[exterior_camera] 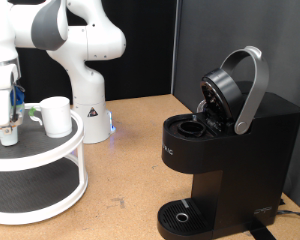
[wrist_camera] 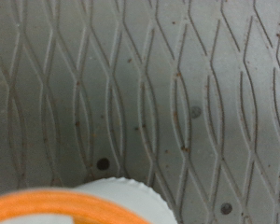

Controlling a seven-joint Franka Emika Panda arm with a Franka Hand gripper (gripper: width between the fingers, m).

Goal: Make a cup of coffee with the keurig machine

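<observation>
The black keurig machine stands at the exterior view's right with its rounded lid and silver-grey handle raised, so the pod chamber is exposed. The plain white cup stands on the top tier of a round white two-tier stand at the left. My gripper hangs over that tier, just left of the cup, with a small white pod held in its fingers. In the wrist view the pod's white body and orange-tan rim show at the picture's edge against a grey ribbed mat. My fingers do not show there.
The white robot base stands behind the stand, with a blue light near its foot. The machine's round drip tray sits low at the front on the brown tabletop. A dark curtain forms the background.
</observation>
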